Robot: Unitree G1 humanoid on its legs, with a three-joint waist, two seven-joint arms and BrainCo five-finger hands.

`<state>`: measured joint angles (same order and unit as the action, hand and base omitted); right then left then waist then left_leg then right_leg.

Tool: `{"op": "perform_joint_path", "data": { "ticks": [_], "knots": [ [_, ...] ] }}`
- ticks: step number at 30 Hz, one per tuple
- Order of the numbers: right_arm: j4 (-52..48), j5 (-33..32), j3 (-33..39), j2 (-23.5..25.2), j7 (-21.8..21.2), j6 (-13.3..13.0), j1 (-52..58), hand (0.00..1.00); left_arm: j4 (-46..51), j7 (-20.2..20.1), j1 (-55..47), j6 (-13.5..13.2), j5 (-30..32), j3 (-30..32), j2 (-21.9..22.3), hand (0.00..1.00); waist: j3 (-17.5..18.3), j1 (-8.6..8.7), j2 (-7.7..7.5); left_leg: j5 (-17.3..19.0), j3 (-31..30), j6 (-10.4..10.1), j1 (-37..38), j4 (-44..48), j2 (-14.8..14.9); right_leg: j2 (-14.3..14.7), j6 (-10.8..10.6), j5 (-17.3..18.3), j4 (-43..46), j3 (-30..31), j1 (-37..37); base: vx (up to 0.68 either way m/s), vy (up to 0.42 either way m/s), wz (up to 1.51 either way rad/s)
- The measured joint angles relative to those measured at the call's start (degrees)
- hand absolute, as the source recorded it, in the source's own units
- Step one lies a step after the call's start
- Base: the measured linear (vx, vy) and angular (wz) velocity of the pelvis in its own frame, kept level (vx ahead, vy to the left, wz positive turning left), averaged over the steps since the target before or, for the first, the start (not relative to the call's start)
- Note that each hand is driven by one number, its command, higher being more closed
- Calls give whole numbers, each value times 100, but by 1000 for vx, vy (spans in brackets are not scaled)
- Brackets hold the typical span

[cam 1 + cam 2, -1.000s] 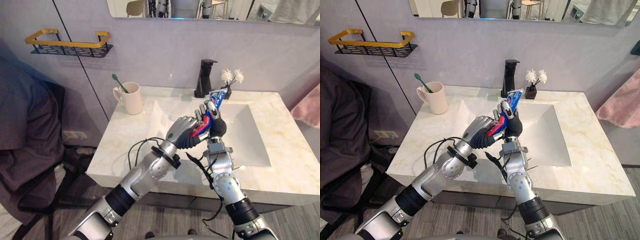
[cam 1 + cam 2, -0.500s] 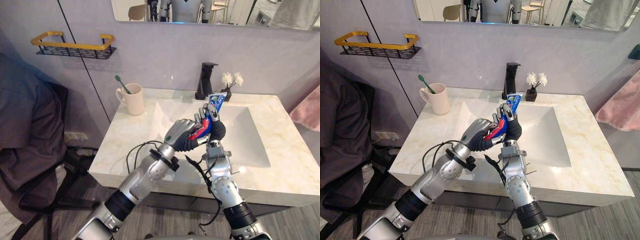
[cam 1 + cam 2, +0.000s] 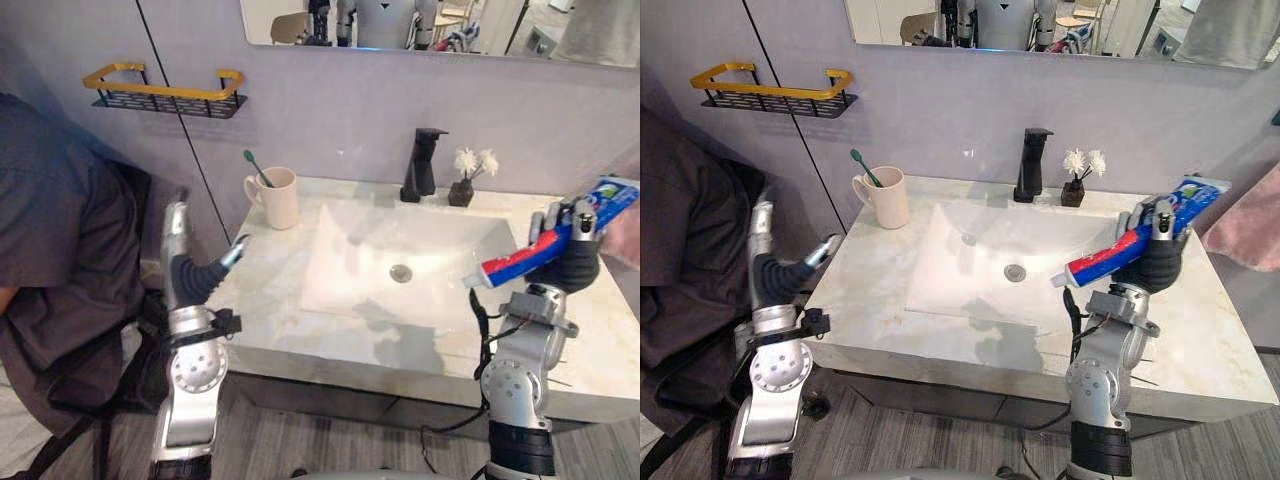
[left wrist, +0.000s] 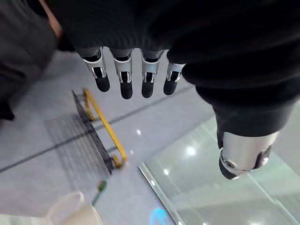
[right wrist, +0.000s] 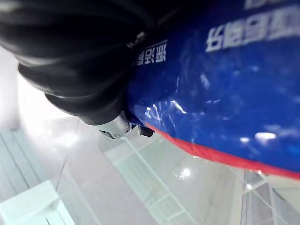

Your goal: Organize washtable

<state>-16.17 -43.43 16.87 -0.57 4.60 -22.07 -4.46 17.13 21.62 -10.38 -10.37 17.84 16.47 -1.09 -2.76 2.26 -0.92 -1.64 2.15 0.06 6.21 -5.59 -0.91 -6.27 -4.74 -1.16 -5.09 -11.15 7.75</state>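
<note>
my right hand (image 3: 572,262) is up over the right part of the washtable (image 3: 255,292), fingers and thumb curled tight round the toothpaste tube (image 3: 512,266). the tube is in the air and tilted: its flat blue end points up and to my right, and its red part and white cap sit lower, aimed toward the sink basin (image 3: 345,262). in my right wrist view the tube's blue and red skin (image 5: 225,70) lies right against the dark cover of the hand.

my left hand (image 3: 186,272) is raised just off the left edge of the washtable and holds nothing. its fingers (image 4: 123,77) are straight in a row and the thumb (image 4: 241,152) stands well apart from them.

on the left back corner of the top stands a cream cup (image 3: 281,198) with a green toothbrush (image 3: 255,169) leaning in it. a black faucet (image 3: 422,163) stands behind the basin, and a small dark vase of white flowers (image 3: 463,188) is just beside it on my right. a yellow and black wall shelf (image 3: 165,88) hangs on the wall above and left of the cup. a mirror (image 3: 450,25) runs above the faucet. a person in dark clothes (image 3: 50,230) is at my far left, and something pink (image 3: 1245,220) hangs at the far right
</note>
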Motion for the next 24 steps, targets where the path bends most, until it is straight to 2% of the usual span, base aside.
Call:
{"op": "perform_joint_path", "data": {
  "ticks": [4,8,13,15,18,19,20,22,24],
  "knots": [
    [-4,440,296,41,199,-1,5,100,-645,12,-340,-15,-745,514,214,0,11,-28,23,2,-48,-2,-36,-24,0,-21,-12,29,0,-64,-2,-20,-17,10],
    [-4,1043,506,32,424,7,-5,100,-2045,-193,-617,28,-1614,669,355,0,16,-129,23,15,-97,-23,-96,-25,-3,-27,-28,61,2,-142,-29,-13,-20,9],
    [3,1720,547,-89,732,65,-282,100,-3461,-578,-718,167,-1724,675,445,0,49,-190,-1,-16,-285,-26,-336,-22,-24,-42,-36,71,13,-307,-189,2,-21,18],
    [49,2073,565,-351,842,122,-581,100,-3899,-706,-737,236,-1721,678,445,0,32,-305,-24,-34,-376,-48,-417,-19,-35,-48,-43,78,14,-399,-230,-1,-23,23],
    [362,2529,550,-786,970,139,-1277,100,-4376,-903,-758,250,-1716,672,433,0,9,-349,-69,-107,-575,-69,-581,-18,-63,-67,-42,119,54,-588,-314,1,-24,34],
    [656,2676,491,-1100,1036,145,-1665,100,-4595,-944,-751,251,-1704,553,378,0,-3,-404,-77,-161,-667,-55,-717,11,-69,-67,-35,125,100,-636,-430,7,-14,32],
    [704,2703,490,-1150,1043,154,-1718,100,-4623,-957,-748,252,-1699,534,368,0,-6,-423,-81,-175,-673,-43,-739,12,-70,-67,-35,125,100,-645,-445,3,-12,21],
    [1245,2897,465,-1622,1169,256,-2342,100,-4892,-1065,-728,256,-1659,293,259,0,-58,-614,-101,-233,-797,-27,-872,15,-85,-68,-33,124,111,-778,-523,-7,-18,25],
    [1681,3076,411,-1911,1320,275,-2856,100,-4976,-1162,-723,254,-1585,132,191,0,-137,-673,-109,-270,-911,-44,-944,15,-101,-71,-30,127,111,-890,-533,-16,-19,37]
  ]
}}
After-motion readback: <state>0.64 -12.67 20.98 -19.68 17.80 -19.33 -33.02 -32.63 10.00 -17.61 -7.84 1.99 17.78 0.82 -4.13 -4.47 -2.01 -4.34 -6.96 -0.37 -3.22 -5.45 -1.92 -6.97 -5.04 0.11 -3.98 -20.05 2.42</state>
